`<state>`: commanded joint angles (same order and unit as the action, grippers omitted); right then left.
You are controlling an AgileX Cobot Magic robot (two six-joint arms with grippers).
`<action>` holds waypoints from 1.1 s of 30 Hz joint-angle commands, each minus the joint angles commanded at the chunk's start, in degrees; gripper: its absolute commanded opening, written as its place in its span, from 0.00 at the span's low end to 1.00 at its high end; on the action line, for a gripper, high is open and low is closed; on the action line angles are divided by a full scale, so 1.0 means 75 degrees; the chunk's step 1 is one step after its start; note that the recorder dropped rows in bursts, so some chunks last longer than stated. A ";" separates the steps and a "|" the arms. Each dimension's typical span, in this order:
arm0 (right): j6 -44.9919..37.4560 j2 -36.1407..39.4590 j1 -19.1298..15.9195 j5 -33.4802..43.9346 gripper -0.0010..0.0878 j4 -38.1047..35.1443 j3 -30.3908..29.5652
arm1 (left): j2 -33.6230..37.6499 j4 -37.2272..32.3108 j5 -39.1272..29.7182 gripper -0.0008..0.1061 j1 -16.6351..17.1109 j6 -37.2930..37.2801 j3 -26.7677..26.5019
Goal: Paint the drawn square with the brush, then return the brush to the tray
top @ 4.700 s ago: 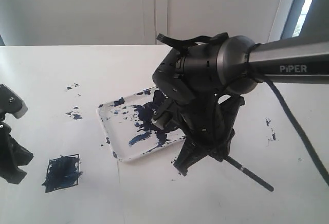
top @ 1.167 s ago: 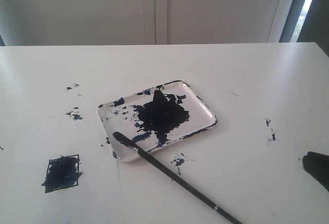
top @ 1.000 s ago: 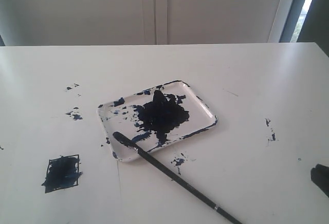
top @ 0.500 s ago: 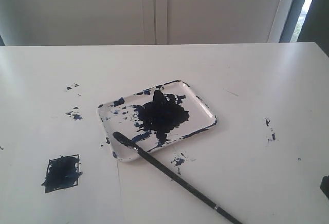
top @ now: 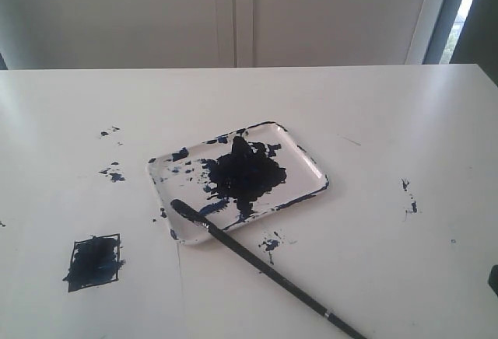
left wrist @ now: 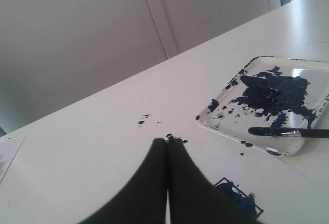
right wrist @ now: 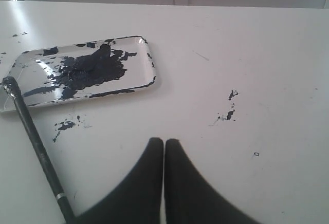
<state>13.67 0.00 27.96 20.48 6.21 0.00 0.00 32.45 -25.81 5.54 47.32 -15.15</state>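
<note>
The drawn square point(top: 94, 261) near the front left is smeared dark blue inside its black lines; part of it shows as the drawn square point(left wrist: 239, 203) beside my left gripper. The white tray point(top: 310, 162), blotched with black-blue paint, lies mid-table, also the tray point(left wrist: 226, 129) and the tray point(right wrist: 136, 82). The brush point(top: 264, 269) rests with its black tip on the tray's front rim and its handle running out over the table toward the front right; the brush point(left wrist: 288, 131) and the brush point(right wrist: 36, 142) show the same. My left gripper point(left wrist: 166, 141) and my right gripper point(right wrist: 164, 141) are both shut and empty, away from the brush.
Dark paint specks point(top: 113, 172) dot the table left of the tray, more specks point(top: 270, 242) lie just in front of it, and a few marks point(top: 409, 199) sit to the right. A grey wall point(top: 233, 12) runs behind the table's far edge.
My right arm, which held the brush beside the tray earlier, has let it go and drawn back out of the exterior view at the right edge. The brush stays put.
</note>
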 joint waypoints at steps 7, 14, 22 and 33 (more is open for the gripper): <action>0.0000 0.0000 0.0007 -0.0029 0.02 0.0000 0.0000 | 0.0000 0.0065 0.0706 0.01 0.0000 0.0000 0.1762; 0.0000 0.0000 0.0007 -0.0029 0.02 0.0000 0.0000 | 0.0000 -0.2028 0.1449 0.01 0.0000 0.0020 0.2020; 0.0000 0.0000 0.0007 -0.0029 0.02 0.0000 0.0000 | 0.0000 -0.2025 0.1449 0.01 0.0000 0.0020 0.2020; 0.0000 0.0000 0.0007 -0.0029 0.02 0.0000 0.0000 | 0.0000 -0.1201 0.1677 0.01 0.0000 -0.2708 0.2020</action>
<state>13.67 0.00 28.01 20.27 6.21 0.00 0.00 23.44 -13.23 5.54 27.01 0.00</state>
